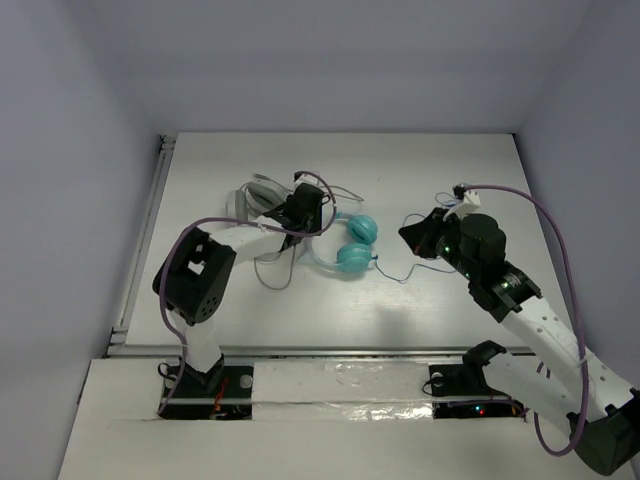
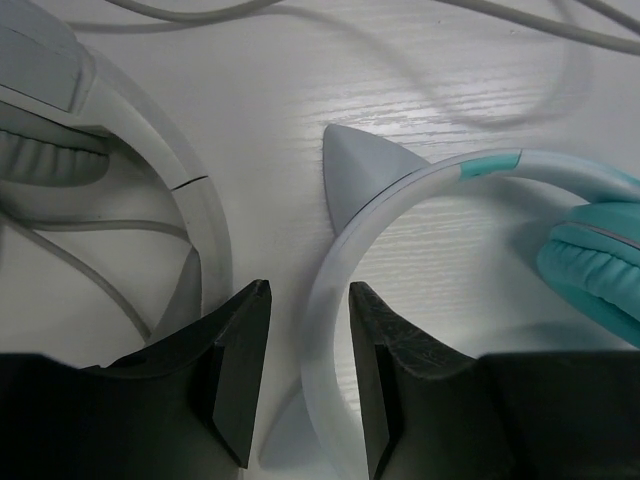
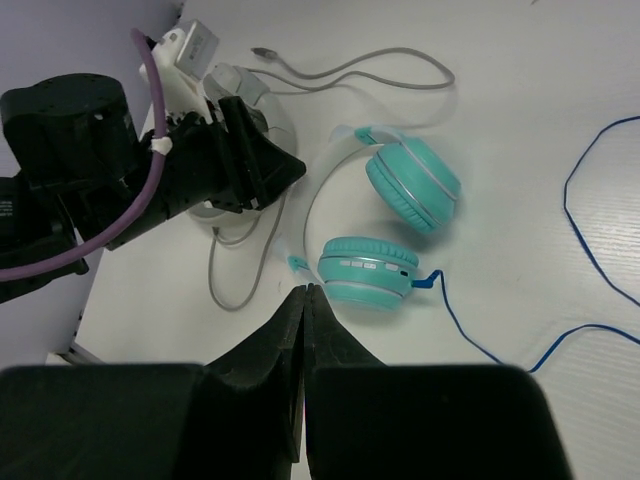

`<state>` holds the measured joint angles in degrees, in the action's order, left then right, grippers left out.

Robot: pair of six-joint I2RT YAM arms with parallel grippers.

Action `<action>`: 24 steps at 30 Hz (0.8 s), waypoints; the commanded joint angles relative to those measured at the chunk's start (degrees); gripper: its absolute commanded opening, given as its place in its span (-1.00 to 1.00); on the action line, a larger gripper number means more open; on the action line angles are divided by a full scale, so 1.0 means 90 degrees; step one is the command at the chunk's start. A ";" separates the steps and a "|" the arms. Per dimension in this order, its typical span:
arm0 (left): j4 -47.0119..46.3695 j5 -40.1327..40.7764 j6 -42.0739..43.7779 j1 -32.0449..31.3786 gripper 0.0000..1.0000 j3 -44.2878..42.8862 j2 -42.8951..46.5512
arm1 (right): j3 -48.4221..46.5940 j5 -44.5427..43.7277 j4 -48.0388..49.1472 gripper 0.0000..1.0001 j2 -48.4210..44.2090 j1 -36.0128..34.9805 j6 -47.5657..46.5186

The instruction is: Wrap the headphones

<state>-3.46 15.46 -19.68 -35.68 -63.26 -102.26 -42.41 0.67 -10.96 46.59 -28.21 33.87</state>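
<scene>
Shows the headphones [image 1: 354, 243] flat on the table [image 1: 400, 160], near its middle, between the two arms. Places both teal cups [image 3: 412, 183] side by side toward the right arm, with the white band [image 2: 325, 300] arching away toward the left one. Finds the left gripper [image 2: 308, 300] open and set astride that band (one finger [image 2: 240, 340] outside the arc, the other inside; contact not discernible). Puts a second, grey headset [image 1: 245, 203] just beside the left gripper, its grey cable [image 3: 350, 68] looping over the table. Trails the blue cord [image 3: 590, 240] from the cup nearer the arm bases out to the right, loose and curved on the surface. Has the right gripper [image 3: 305, 298] closed tight, fingers pressed together on nothing, near the cups but apart from them.
</scene>
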 commanded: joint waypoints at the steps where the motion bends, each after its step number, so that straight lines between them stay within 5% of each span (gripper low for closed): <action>1: 0.0063 0.0001 0.0146 -0.0039 -0.30 -0.0295 -0.0122 | 0.0006 0.0072 0.0398 -0.94 -0.0040 -0.0040 -0.0062; 20: 0.0268 0.0303 0.0351 -0.0332 -0.20 -0.0529 -0.0991 | -0.0033 0.0043 0.0505 -0.91 -0.0049 -0.0040 0.0006; 24: 0.0336 0.0411 0.0332 -0.0332 -0.46 -0.0520 -0.1118 | -0.0004 -0.0025 0.0495 -0.91 -0.0088 -0.0040 0.0006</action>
<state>-2.42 18.17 -16.97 -38.26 -66.96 -111.07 -42.26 0.67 -9.76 46.59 -28.21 33.91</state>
